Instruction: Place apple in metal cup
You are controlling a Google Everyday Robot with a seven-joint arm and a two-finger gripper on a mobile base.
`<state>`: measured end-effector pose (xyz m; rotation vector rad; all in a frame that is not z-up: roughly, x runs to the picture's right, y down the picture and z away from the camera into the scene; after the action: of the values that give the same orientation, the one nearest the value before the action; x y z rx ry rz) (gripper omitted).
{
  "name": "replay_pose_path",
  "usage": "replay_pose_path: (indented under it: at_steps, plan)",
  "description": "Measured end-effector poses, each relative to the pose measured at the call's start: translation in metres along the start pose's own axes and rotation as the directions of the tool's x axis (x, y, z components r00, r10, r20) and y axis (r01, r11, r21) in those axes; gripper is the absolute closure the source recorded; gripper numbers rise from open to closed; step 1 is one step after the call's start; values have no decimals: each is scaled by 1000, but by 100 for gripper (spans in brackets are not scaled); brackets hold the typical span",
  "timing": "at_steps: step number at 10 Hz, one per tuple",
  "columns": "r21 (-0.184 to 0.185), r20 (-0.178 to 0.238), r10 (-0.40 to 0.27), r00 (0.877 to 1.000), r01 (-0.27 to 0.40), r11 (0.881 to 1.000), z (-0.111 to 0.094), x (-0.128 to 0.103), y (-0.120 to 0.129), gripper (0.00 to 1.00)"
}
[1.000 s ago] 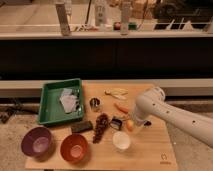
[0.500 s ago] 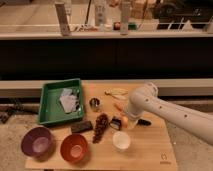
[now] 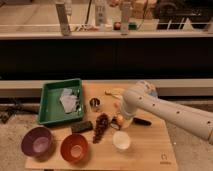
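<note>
**Workspace State: Gripper Near the Metal Cup**

The metal cup [image 3: 95,104] is a small, shiny, silver-grey cylinder. It stands upright on a light wooden table [image 3: 150,150] and serves as the reference point below.

1. Fingertip [image 3: 120,119]: a small, round, smooth orange-yellow part of the gripper. It is located right of and in front of the metal cup, well outside it, at the tip of the gripper.
2. Gripper [image 3: 118,123]: located low over the table, right of and in front of the metal cup, directly at a small black-and-white object. Whether the gripper is open, closed or gripping the object cannot be told.
3. Arm [image 3: 165,112]: a thick, white, smooth-shelled tube. It enters from the far right and bends down at a rounded joint right of the metal cup.
4. Green tray [image 3: 46,102]: a rectangular plastic tray with raised walls, just left of the metal cup. It holds a crumpled pale item [image 3: 69,100].
5. Grape bunch [image 3: 101,125]: dark and knobbly, directly in front of the metal cup.
6. White cup [image 3: 121,141]: round and matte, further forward and to the right.
7. Orange bowl [image 3: 75,147] and purple bowl [image 3: 37,141]: round and smooth, forward and to the left.
</note>
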<state>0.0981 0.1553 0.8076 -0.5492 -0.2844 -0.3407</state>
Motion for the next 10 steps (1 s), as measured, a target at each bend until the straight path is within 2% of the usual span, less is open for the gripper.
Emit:
replay_pose_path:
  at_steps: [1, 4, 6, 8, 10]
  plan:
    - [1, 0, -5, 1000, 5, 1000, 0, -1, -2, 30]
    - [2, 1, -18, 1000, 18, 1000, 0, -7, -7, 32]
    - [2, 6, -26, 1000, 26, 1000, 3, -9, -7, 25]
    - [4, 6, -34, 999, 34, 999, 1, -6, -7, 30]
    - [5, 12, -38, 999, 38, 999, 3, -11, -8, 22]
